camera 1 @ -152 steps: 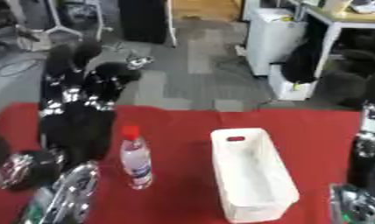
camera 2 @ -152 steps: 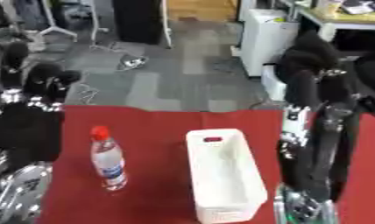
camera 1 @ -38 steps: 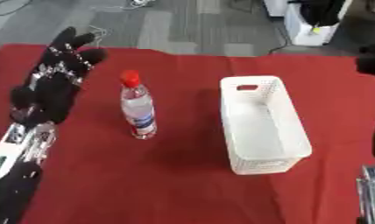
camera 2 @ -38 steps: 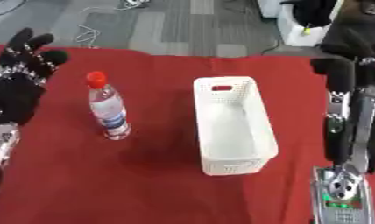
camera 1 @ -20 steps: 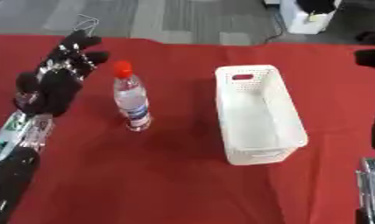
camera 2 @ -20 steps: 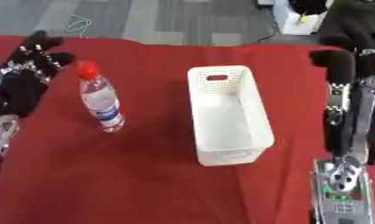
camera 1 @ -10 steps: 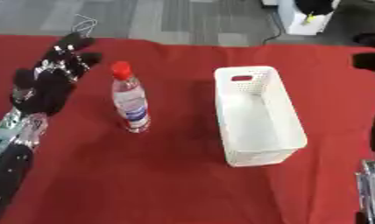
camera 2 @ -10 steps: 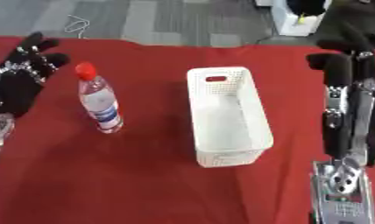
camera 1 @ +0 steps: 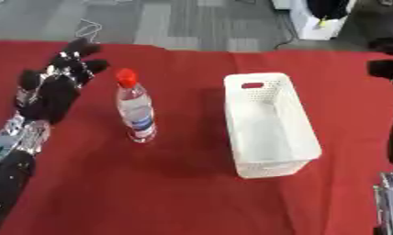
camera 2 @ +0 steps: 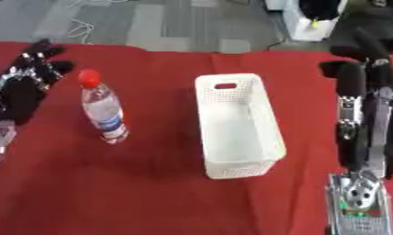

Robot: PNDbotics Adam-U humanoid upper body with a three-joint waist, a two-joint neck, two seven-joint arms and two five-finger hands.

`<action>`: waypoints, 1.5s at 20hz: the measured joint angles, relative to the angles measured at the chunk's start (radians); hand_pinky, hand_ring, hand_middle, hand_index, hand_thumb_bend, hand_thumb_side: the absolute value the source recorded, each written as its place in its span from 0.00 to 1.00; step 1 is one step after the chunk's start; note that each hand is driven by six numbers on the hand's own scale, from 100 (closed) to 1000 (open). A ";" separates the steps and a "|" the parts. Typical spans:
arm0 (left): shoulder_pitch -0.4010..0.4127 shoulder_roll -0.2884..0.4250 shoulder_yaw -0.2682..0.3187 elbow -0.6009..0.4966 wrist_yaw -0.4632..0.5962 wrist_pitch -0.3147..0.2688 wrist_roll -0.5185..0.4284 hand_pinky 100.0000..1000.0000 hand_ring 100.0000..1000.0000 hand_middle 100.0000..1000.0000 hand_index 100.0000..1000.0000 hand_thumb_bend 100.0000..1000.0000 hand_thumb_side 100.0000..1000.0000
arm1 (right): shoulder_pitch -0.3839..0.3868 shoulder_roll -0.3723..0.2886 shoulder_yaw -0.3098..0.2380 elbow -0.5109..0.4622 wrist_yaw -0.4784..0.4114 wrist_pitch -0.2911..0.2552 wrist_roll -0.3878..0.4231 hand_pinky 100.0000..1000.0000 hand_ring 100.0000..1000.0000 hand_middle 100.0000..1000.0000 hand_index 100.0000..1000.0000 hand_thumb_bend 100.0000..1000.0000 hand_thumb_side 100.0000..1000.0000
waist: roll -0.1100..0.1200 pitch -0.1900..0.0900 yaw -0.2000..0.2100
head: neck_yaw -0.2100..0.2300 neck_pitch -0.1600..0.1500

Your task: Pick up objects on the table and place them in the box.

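Observation:
A clear plastic bottle (camera 1: 135, 114) with a red cap and a blue label stands upright on the red table. My left hand (camera 1: 53, 85) is open just to its left, fingers spread and pointing forward and to the right, a small gap away from the bottle. The white perforated box (camera 1: 268, 124) sits to the bottle's right, long side running away from me, with nothing inside. My right hand (camera 2: 364, 98) is raised at the right edge, fingers partly bent and pointing forward and slightly up, well clear of the box.
The red table (camera 1: 151, 183) ends at a far edge with grey carpet floor (camera 1: 192, 23) behind it. A white cabinet (camera 2: 304, 18) stands on the floor at the back right.
My left hand has edged a little closer to the bottle. The view has tilted down since the earliest frames. Bottle and box stay in place.

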 measured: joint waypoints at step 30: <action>-0.021 -0.003 -0.025 0.024 -0.243 -0.021 0.020 0.95 0.84 0.88 1.00 0.76 0.14 | 0.008 -0.001 0.000 -0.009 -0.036 0.009 0.025 0.60 0.56 0.63 0.87 0.54 0.84 | 0.015 0.009 -0.007 | 0.000 -0.003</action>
